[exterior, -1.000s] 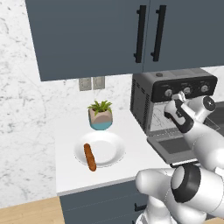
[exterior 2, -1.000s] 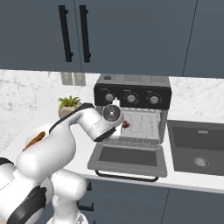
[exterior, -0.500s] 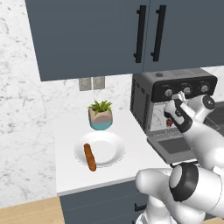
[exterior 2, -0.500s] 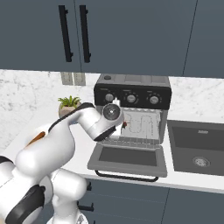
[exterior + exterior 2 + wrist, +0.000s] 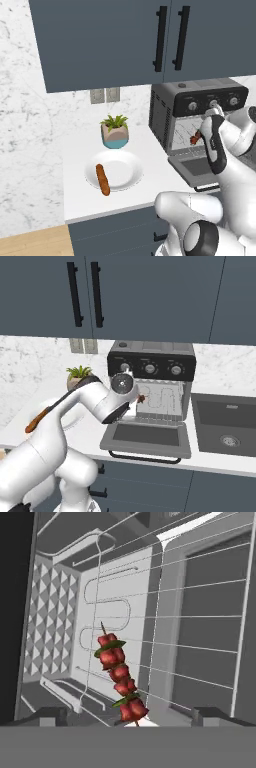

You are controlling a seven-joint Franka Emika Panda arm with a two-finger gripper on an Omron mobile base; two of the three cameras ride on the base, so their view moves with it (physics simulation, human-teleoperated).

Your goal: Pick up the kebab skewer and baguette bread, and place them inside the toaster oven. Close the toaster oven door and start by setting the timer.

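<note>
The kebab skewer of dark red chunks lies on the wire rack inside the toaster oven, seen also as the skewer in the oven's mouth. My gripper is open at the oven opening. Its fingertips stand wide on either side of the skewer's near end, apart from it. The toaster oven door is folded down flat. The baguette bread lies on the white plate to the left of the oven.
A potted plant stands behind the plate by the wall. A sink lies to the right of the oven. Dark cabinets with bar handles hang above. My arm reaches across the lowered door.
The jaws have spread wide and let go of the skewer, which now rests on the rack. The arm has drawn back from the skewer.
</note>
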